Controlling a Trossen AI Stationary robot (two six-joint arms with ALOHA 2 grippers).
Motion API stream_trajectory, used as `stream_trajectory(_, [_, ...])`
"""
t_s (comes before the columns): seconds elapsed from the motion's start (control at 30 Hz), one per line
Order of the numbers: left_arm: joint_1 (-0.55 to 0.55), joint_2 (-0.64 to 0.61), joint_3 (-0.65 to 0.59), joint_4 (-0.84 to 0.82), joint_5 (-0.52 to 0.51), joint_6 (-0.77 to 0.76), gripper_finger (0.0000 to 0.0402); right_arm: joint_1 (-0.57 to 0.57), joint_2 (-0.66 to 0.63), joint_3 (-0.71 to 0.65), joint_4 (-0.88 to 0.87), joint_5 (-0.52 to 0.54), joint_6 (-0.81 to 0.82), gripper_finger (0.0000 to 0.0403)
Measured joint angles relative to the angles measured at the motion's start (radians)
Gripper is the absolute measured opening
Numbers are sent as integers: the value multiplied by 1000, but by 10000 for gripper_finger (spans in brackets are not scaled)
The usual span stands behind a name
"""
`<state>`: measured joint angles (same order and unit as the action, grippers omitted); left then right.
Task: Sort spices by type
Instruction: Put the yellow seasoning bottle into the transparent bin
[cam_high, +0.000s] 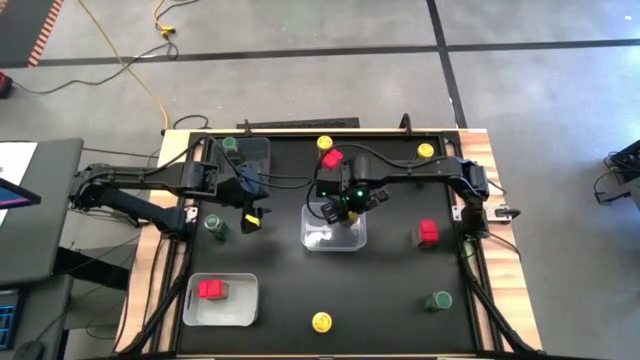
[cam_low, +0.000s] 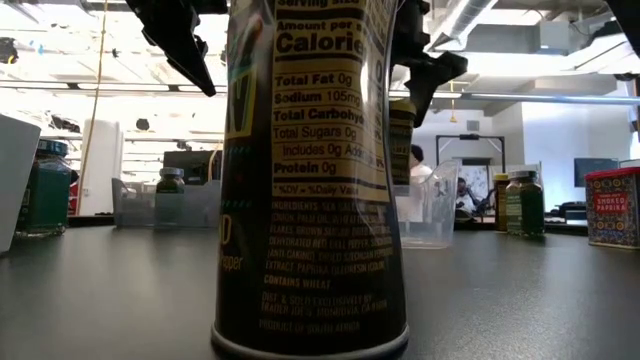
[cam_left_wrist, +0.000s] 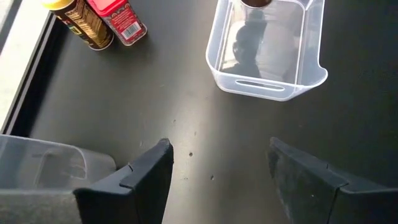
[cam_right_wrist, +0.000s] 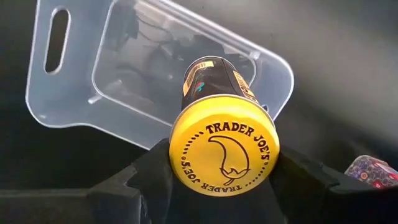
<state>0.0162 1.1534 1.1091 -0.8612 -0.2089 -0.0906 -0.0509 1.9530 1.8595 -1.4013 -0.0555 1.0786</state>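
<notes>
1. A round yellow-lidded spice jar with a dark label (cam_right_wrist: 219, 134) is gripped at its lid by the right gripper (cam_right_wrist: 224, 163); its long axis is tilted, lid toward the wrist and base toward the bin beneath.
2. The right gripper's jaws are closed against the two sides of the yellow lid, above the table's centre.
3. Under that jar a clear rectangular plastic bin with slotted handles (cam_right_wrist: 74, 93) is seen; nothing lies on its floor.
4. The left gripper (cam_left_wrist: 217, 168) is held half open over the black tabletop (cam_left_wrist: 155, 99) at about ten o'clock; nothing is between its fingers.
5. At seven o'clock a second clear bin (cam_high: 222, 300) holds one squarish red-topped jar (cam_high: 211, 290).
6. At eleven o'clock a greyish clear bin (cam_high: 250, 152) holds a round dark-green-lidded jar (cam_high: 230, 145).
7. Loose jars stand upright elsewhere: yellow-lidded at six o'clock (cam_high: 321, 322), red-topped at three (cam_high: 428, 232), green-lidded at four (cam_high: 438, 300).
</notes>
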Motion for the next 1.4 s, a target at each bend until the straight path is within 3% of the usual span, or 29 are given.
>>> stream_trajectory(0.47, [1,0,0,-4,-1,-4,248,-4,66,-1,23,-8,-23,251])
stream_trajectory(1.4, [0,0,0,-12,0,0,248,-8,65,-55,76,4,-26,251])
